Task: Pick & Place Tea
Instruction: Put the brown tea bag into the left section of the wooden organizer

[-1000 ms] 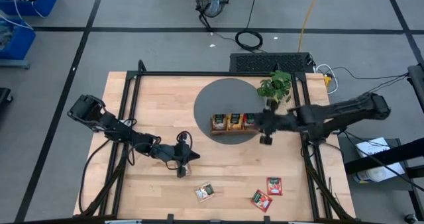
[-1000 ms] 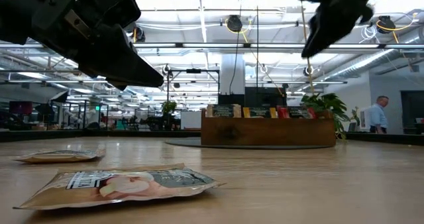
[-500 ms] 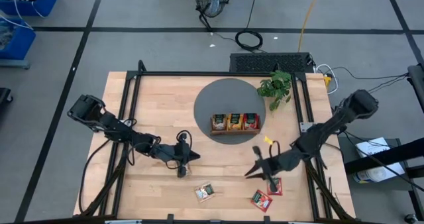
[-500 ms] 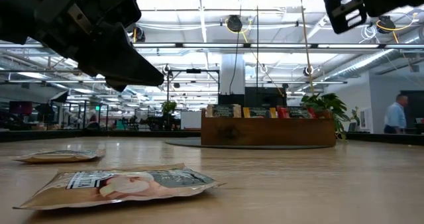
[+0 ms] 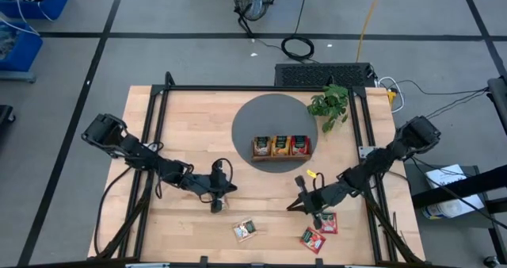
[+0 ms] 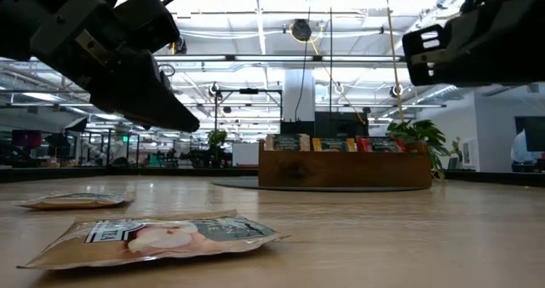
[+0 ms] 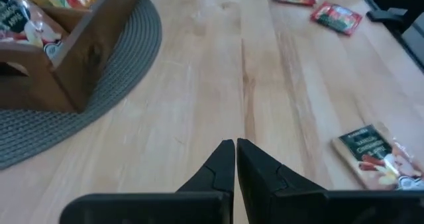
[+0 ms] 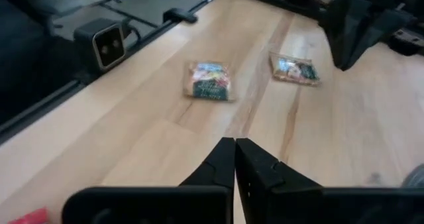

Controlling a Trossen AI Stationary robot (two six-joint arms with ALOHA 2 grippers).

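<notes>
Tray (image 5: pixel 280 157) (three compartments), apparently tea sachets (image 5: pixel 280 144) inside

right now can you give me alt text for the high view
Overhead view of a wooden table: the right tool, shut, hovers near two red tea sachets; the left tool, shut, waits mid-table. A wooden tray sits on a grey mat beside a plant.

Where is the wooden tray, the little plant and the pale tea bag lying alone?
wooden tray (image 5: pixel 280 157), high view, its front wall.
little plant (image 5: pixel 329 105), high view, its leaves.
pale tea bag (image 5: pixel 245 230), high view, its middle.
</notes>
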